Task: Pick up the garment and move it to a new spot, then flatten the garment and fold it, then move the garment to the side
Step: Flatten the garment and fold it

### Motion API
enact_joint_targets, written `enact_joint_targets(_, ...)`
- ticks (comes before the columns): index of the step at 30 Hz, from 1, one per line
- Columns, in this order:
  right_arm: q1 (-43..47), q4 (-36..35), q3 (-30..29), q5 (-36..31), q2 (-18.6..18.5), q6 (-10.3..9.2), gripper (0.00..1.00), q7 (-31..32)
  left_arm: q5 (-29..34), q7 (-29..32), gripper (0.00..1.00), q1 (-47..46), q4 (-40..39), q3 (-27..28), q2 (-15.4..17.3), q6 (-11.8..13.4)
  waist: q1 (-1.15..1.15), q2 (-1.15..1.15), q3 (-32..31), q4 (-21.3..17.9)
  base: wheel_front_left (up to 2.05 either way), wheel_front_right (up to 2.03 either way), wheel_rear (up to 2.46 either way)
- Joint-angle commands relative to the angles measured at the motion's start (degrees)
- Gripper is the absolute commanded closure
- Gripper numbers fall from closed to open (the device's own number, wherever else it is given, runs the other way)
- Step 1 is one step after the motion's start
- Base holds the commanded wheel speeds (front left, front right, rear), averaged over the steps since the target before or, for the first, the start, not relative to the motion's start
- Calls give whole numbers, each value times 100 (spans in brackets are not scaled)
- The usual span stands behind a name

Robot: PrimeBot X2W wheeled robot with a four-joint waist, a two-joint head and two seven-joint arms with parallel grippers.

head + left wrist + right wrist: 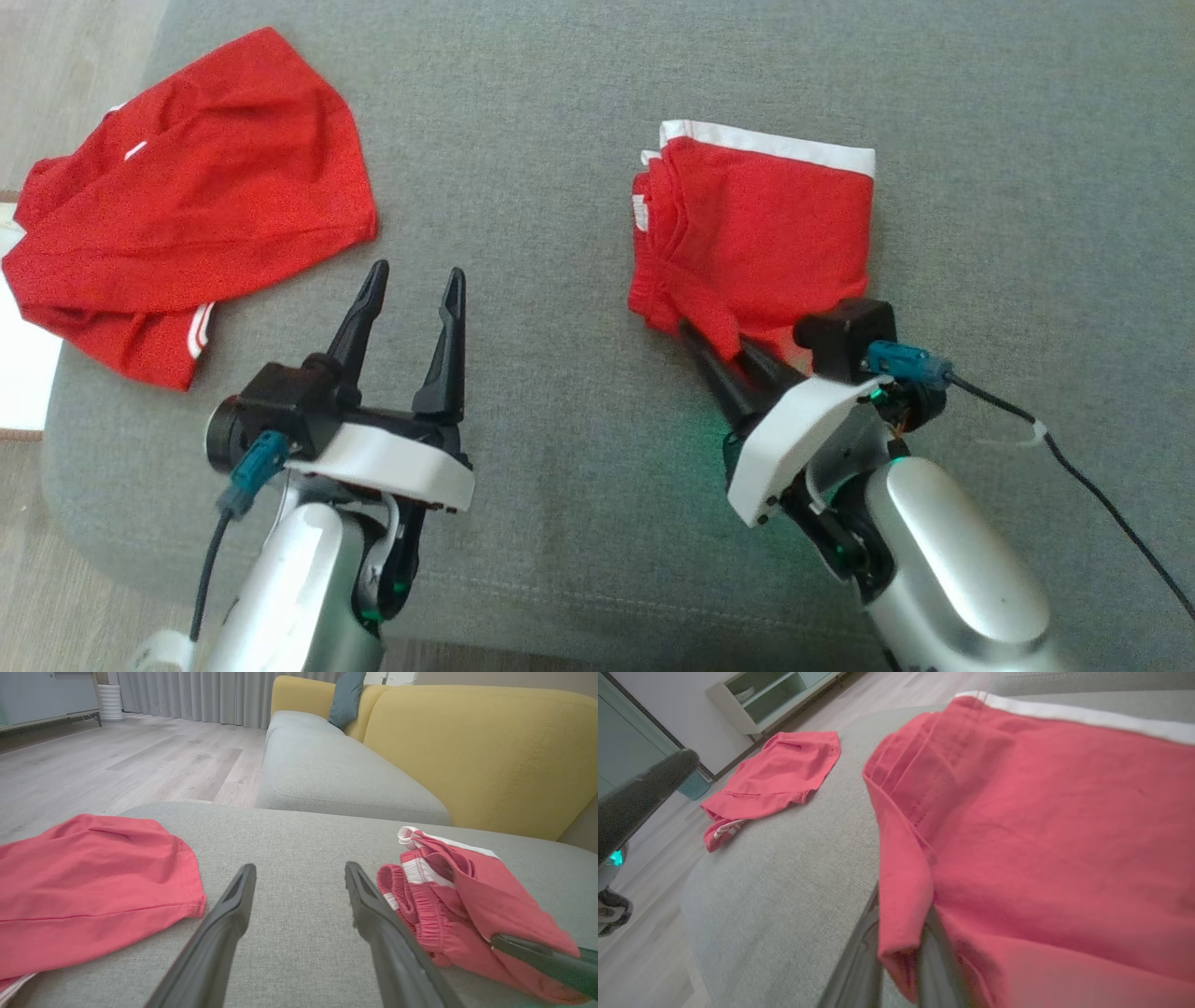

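On the grey woven fabric cushion (pixel 560 187): folded red shorts-like garment with white edge band (pixel 756 233) lies right of centre, white band on the far side.

Right arm comes in low from the bottom right, wrist rolled, silver forearm angled up-left. Right gripper (pixel 724 359) has its fingers nearly together at the garment's near-left corner, pinching a narrow flap of red cloth. In the right wrist view the flap hangs between the two fingers.

Left arm rises from the bottom left. Left gripper (pixel 416 271) is spread wide, fingers pointing away over bare cushion, touching nothing, between the two garments.

Second loose red cloth garment with white stripes (pixel 196 205) lies at the cushion's far-left corner, well apart.

Small white patch (pixel 639 213) on the folded garment's left edge; too small to read.
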Motion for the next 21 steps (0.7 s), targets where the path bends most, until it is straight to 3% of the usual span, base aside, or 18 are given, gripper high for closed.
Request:
enact_joint_targets(1,-140,-235,150,68,66,20,0,-142,-32,-41,0,-28,-144,138,27,7,0,0,-6,-17,0,0,0)
enact_joint_targets(7,11,-880,-20,25,66,20,0,-938,3,-51,0,-3,-126,167,102,64,0,0,-102,-168,0,0,0)
enact_joint_targets(13,515,-1510,-1199,-497,66,20,0,-1257,37,-47,0,61,-208,225,234,143,0,0,-192,-347,0,0,0)
enact_joint_targets(21,1365,-2020,-2646,-962,66,20,0,-1205,55,35,0,221,-447,365,452,291,0,0,-389,-555,0,0,0)
